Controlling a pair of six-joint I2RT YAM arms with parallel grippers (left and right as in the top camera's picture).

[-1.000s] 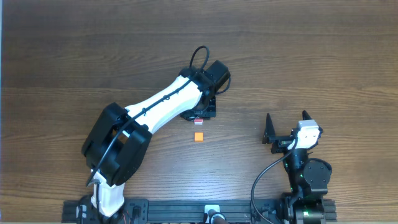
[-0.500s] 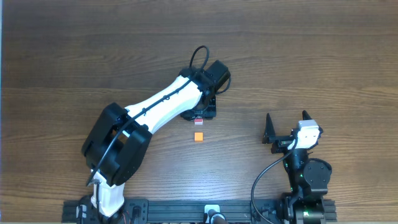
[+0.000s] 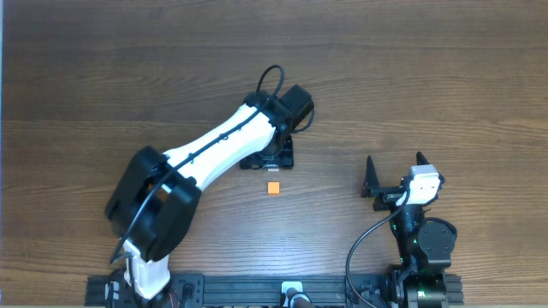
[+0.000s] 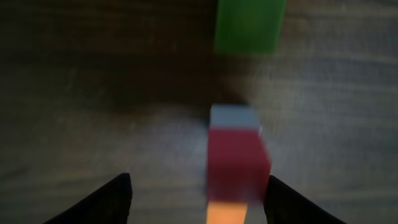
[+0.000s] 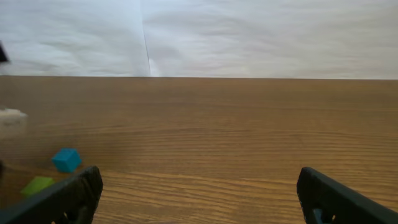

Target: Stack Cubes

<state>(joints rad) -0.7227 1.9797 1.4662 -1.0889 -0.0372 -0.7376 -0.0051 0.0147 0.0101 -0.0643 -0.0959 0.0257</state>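
five cubes were in play on the wooden table (image 3: 103,68). from the left, the left arm (image 3: 214,145) stretched diagonally to the middle of the table. the left gripper (image 4: 198,183) hung over the cluster with its fingers spread wide and nothing pinched between them (released, in short). in its own wrist view the red cube (image 4: 236,165) sat between the two fingers, nearer one than the other and touching neither as far as could be seen. a pale grey cube (image 4: 234,116) lay right against the red one on its far side. the blur made it impossible to tell whether the two stood side by side or one on the other. the orange cube (image 3: 273,188) lay on the near side of the red, toward the arm bases, and the green cube (image 4: 249,25) lay apart, beyond the grey. farther right, the right gripper (image 3: 394,161) sat near its own base, fingers splayed and empty, well apart from every cube.

the step in hand looked like work on the red cube. the open fingers straddled it, just after a release.
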